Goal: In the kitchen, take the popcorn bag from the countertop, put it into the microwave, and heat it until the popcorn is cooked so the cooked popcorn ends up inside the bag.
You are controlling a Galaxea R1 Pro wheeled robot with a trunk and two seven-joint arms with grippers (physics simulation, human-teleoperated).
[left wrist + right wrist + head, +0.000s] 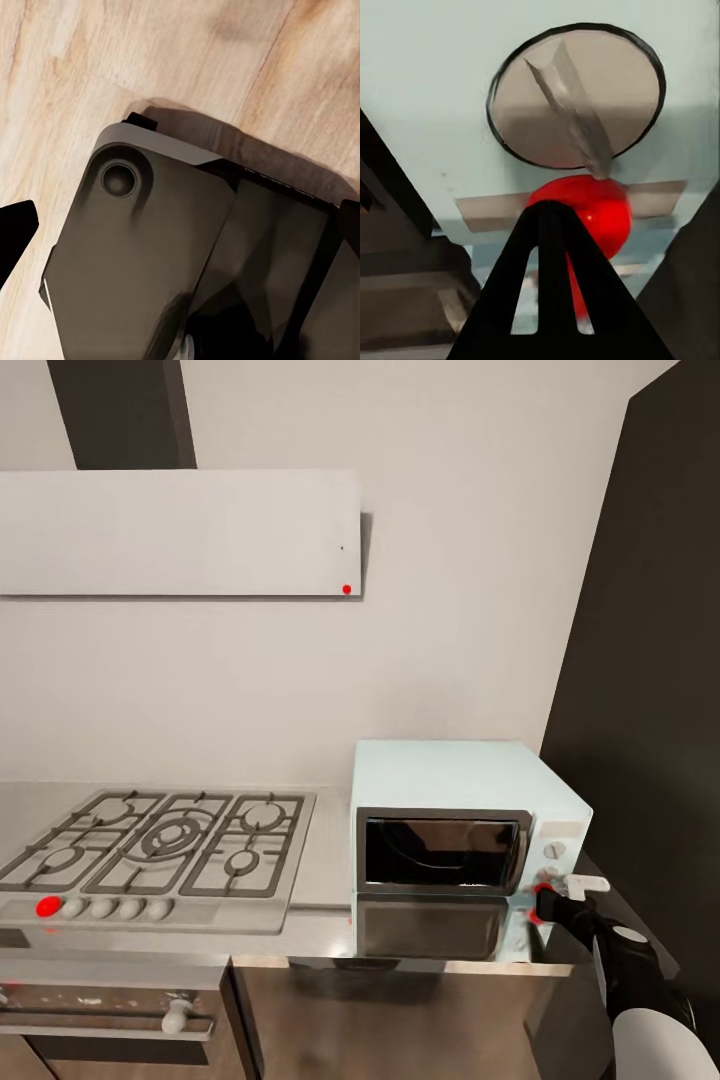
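Note:
The pale-blue microwave (450, 780) stands on the grey countertop (320, 920) with its dark glass door (440, 852) shut. Its inside is too dark to make out. The popcorn bag and popcorn are out of view. My right gripper (543, 905) is at the microwave's side panel, just under the lower knob (545, 877). In the right wrist view the round beige knob (577, 97) is very close, with a red marker (592, 206) below it. The black fingers (510, 300) meet at their tips there, shut with nothing between them. A black fingertip (15, 232) of my left gripper hangs over wood floor.
A gas hob (160, 840) with several knobs lies left of the microwave, under a flat white hood (180, 530). An oven front (100, 1010) sits below the hob. A tall dark cabinet (650, 660) rises right of the microwave. The robot's dark base (150, 255) is under my left gripper.

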